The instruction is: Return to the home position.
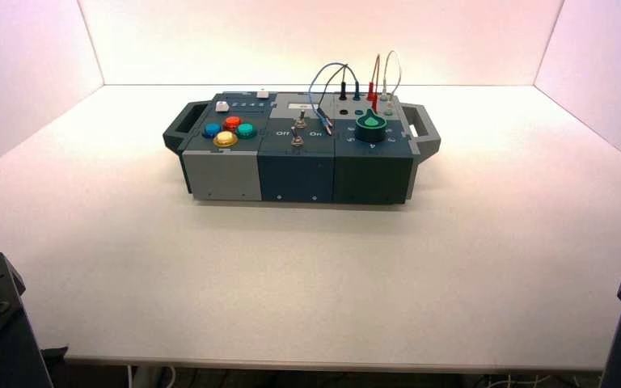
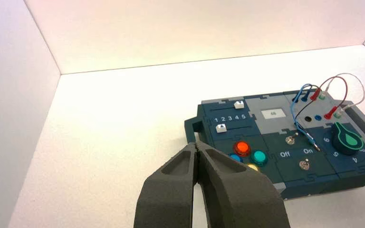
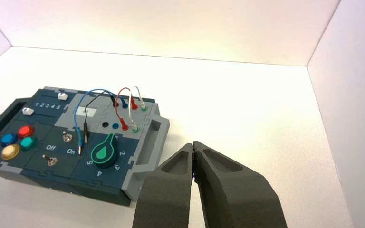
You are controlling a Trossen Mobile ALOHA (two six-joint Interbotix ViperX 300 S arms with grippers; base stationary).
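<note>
left hand (image 2: 196, 144): fingertips together, nothing between them; short of the box's near side, off toward its left end.
right hand (image 3: 194, 143): tips together too, grasping nothing; short of the box's near side, off toward its right end.
box (image 1: 297, 179): on the tabletop (image 1: 315, 283), both hands apart from it; blocky grey and dark panels, flat-faced, with an open handle at each end.
buttons: round, shiny caps in red (image 2: 242, 147), blue (image 1: 212, 129), green (image 1: 246, 130) and yellow (image 1: 225, 139), grouped at the box's left.
knob (image 3: 104, 152): green, chunky and round with a pointed tip, at the box's right.
wires: thin loops rising from the box's back right; the blue wire (image 2: 293, 105) and the black one end in loose metal tips lying over its middle.
step: going home looks finished or nearly so, both arms seeming parked.
next move: probably none beyond holding still, or a slight settling, well away from the wires.
</note>
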